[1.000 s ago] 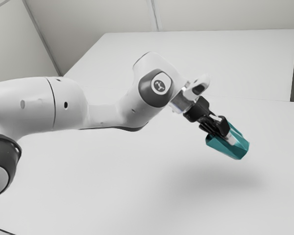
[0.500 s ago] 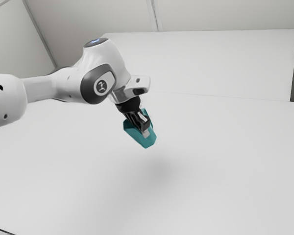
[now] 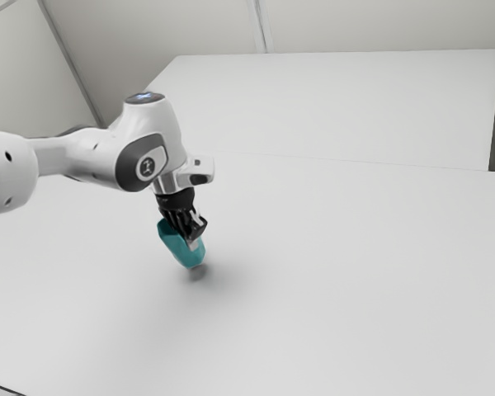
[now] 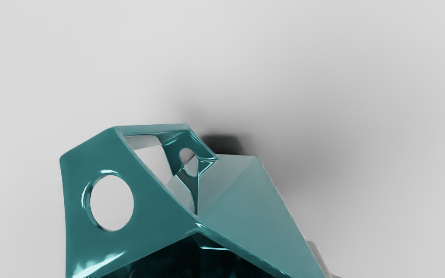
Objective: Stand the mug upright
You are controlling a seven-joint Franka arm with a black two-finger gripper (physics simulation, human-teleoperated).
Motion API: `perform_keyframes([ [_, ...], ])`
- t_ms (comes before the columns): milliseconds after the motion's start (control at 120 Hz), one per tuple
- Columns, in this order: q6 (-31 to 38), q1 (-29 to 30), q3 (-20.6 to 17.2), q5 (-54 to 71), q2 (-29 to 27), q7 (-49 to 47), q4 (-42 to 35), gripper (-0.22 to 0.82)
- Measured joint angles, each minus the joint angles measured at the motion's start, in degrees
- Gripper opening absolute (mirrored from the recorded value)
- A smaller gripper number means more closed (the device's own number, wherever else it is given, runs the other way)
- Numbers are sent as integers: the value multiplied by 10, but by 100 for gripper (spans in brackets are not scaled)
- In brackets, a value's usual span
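My gripper (image 3: 194, 239) is shut on the teal faceted mug (image 3: 181, 246), in the exterior view's left half. The mug hangs tilted, its lower end just above a small dark shadow; whether it touches the table I cannot tell. In the wrist view the mug (image 4: 245, 200) has its angular handle with a round hole facing the camera, and its dark inside lies at the bottom edge. A pale sliver of a fingertip (image 4: 318, 259) shows along the mug's outer wall; the mug hides the other finger.
The white table (image 3: 355, 289) stretches around the mug toward the exterior view's right. A pale upright panel (image 3: 338, 103) stands behind it. A dark cable or edge (image 3: 4, 388) lies in the exterior view's lower left corner.
Over the last second my gripper has carried the mug far toward the exterior view's left, and lately lower. The mug hangs more steeply, and its shadow is now close beneath it.
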Motion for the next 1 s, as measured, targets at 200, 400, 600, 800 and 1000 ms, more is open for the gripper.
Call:
perform_keyframes([
  [200,19,-8,1,23,16,-9,-6,-18],
  [400,41,-25,1,38,31,-16,-4,-18],
  [600,61,-43,1,42,45,-22,-3,-18],
  [800,70,-35,1,46,50,-26,-3,-18],
  [1000,74,-37,1,49,54,-31,-3,-18],
])
